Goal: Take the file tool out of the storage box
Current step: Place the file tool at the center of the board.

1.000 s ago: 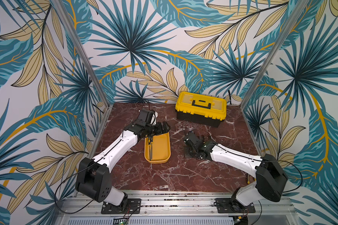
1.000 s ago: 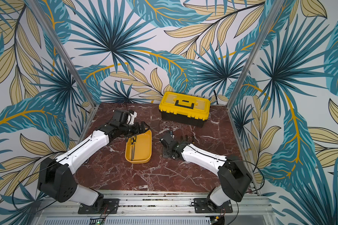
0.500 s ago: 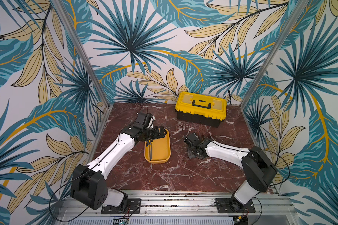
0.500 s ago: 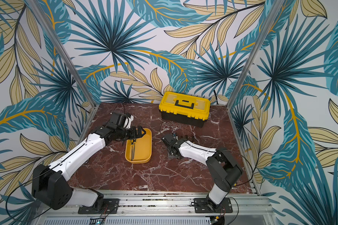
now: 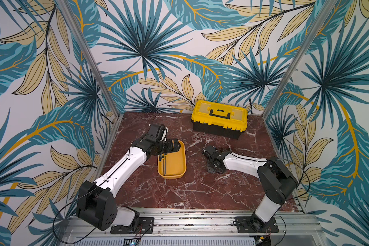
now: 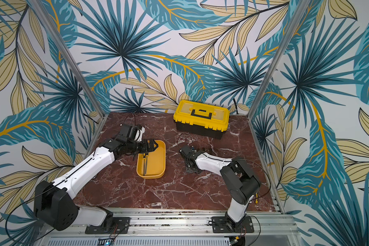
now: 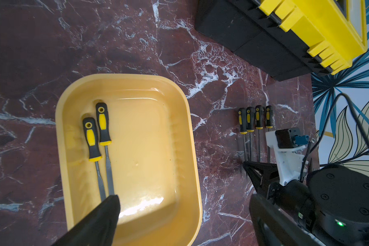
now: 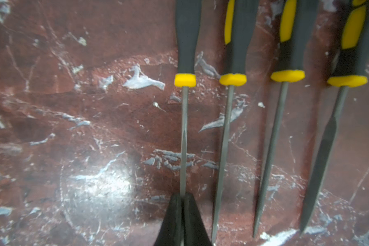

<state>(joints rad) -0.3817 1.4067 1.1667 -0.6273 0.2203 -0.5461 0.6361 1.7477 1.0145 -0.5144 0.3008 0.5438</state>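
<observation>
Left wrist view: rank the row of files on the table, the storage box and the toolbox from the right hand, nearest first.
1. row of files: on the table; the right hand is shut on the blade of the end file.
2. storage box: to the hand's left, apart.
3. toolbox: farthest, by the back wall.

Two files (image 7: 103, 127) in storage box (image 7: 147, 138); four files (image 7: 258, 118) right of it; toolbox (image 7: 254, 42) behind.
</observation>
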